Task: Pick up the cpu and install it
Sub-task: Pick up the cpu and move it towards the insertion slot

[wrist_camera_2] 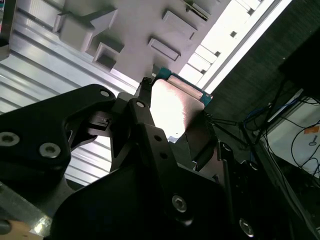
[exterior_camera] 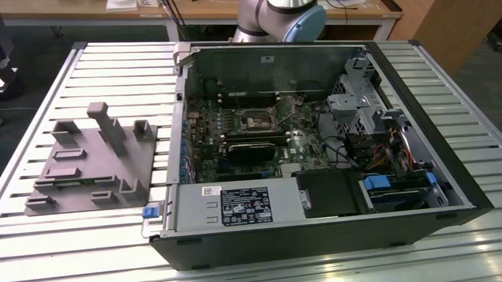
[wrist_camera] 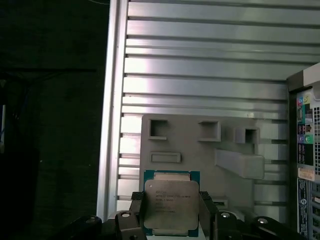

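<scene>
In the exterior view I see the grey fixture (exterior_camera: 90, 158) on the slatted desk (exterior_camera: 117, 64), beside the open computer case (exterior_camera: 353, 235). In the second wrist view my pincer (wrist_camera_2: 174, 102) is clamped on the cpu (wrist_camera_2: 172, 115), with the fixture beyond it. In the first wrist view the cpu (wrist_camera: 171, 205) sits between the fingers (wrist_camera: 136, 212), and the fixture lies beyond them.

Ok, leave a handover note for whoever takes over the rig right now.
Gripper: shut on the cpu, with a finger on each of two opposite edges.
Cpu: held in the air above the grey fixture in the first wrist view.
Done: pickup.
Left: install. The cpu is not at the motherboard socket.
</scene>
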### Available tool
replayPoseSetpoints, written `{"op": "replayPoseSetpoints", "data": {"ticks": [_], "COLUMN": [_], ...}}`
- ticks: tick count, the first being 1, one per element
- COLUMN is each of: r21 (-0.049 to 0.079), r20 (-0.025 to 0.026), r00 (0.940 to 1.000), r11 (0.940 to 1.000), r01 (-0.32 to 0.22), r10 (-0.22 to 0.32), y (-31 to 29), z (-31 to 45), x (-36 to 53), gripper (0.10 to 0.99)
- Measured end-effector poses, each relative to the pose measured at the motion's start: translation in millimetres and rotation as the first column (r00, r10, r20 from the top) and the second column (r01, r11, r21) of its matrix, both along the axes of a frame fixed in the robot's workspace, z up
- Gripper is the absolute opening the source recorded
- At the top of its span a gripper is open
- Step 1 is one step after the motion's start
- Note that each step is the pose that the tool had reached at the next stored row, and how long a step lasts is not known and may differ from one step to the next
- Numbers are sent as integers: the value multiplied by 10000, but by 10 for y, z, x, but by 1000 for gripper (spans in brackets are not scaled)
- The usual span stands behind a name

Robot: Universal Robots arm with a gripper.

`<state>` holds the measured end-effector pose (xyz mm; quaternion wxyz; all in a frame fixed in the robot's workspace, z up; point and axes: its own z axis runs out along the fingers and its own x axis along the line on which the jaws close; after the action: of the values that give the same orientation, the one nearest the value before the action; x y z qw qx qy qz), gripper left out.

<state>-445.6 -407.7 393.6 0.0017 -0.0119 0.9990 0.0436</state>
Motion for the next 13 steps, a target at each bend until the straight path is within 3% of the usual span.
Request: {"op": "replayPoseSetpoints", "data": {"ticks": [13], "r21": [31], "r20": [0], "r00": [10000], "r11": [10000], "r01": [2], "r10": [-2], "y": [1], "z": [1], "x": [183], "gripper": [525]}}
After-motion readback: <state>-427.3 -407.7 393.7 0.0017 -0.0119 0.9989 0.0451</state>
